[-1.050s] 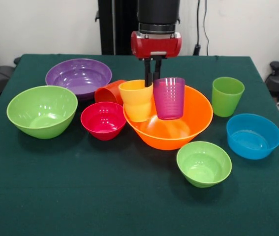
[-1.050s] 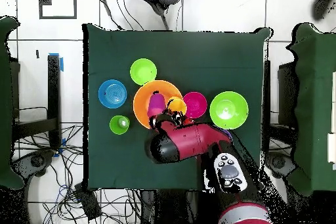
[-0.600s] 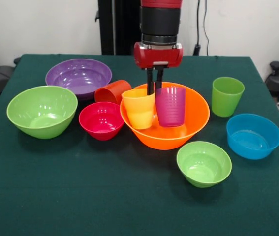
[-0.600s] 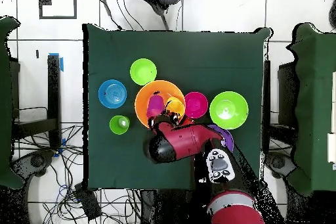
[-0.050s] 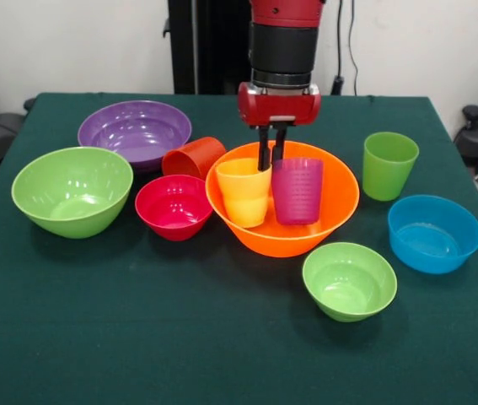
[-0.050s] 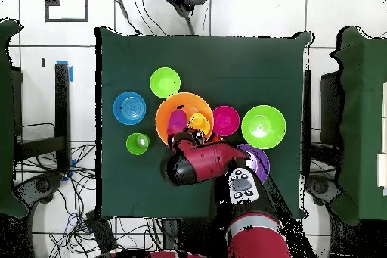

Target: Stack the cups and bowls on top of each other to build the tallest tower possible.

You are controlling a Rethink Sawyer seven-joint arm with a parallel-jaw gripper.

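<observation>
From the front, a green-covered table [image 5: 222, 354] holds a spread of bright plastic bowls and cups. The red and black arm comes straight down over the middle, and its gripper [image 5: 271, 158] reaches into the large orange bowl [image 5: 282, 228]. Two tumblers stand inside that bowl, side by side and touching: a yellow cup [image 5: 244, 192] on the left, leaning slightly, and a purple-magenta cup [image 5: 297, 191] on the right, leaning back toward the arm. The two dark fingers [image 5: 264, 152] are close together at the purple-magenta cup's left rim, just where the two cups meet; they appear to pinch that rim, though the yellow cup hides their tips. Behind the orange bowl's left edge an orange-red cup [image 5: 191, 157] lies on its side, touching the wide purple bowl [image 5: 135, 131]. A small pink-red bowl [image 5: 176, 206] sits just beside the orange bowl on the left, and a large light green bowl [image 5: 72, 190] stands further left. On the right, a light green cup [image 5: 389, 164] stands upright, with a blue bowl [image 5: 434, 233] in front of it and a small light green bowl [image 5: 349, 280] nearer the front. From overhead, the arm [image 6: 204, 164] covers one edge of the large orange bowl [image 6: 195, 107], and the purple-magenta cup [image 6: 178, 122] and yellow cup [image 6: 199, 125] show inside it. The gripper's fingers are hidden under the arm here. The blue bowl [image 6: 129, 108], small light green bowl [image 6: 165, 82] and light green cup [image 6: 137, 144] lie on one side, the small pink-red bowl [image 6: 225, 120] and large light green bowl [image 6: 263, 126] on the other.
</observation>
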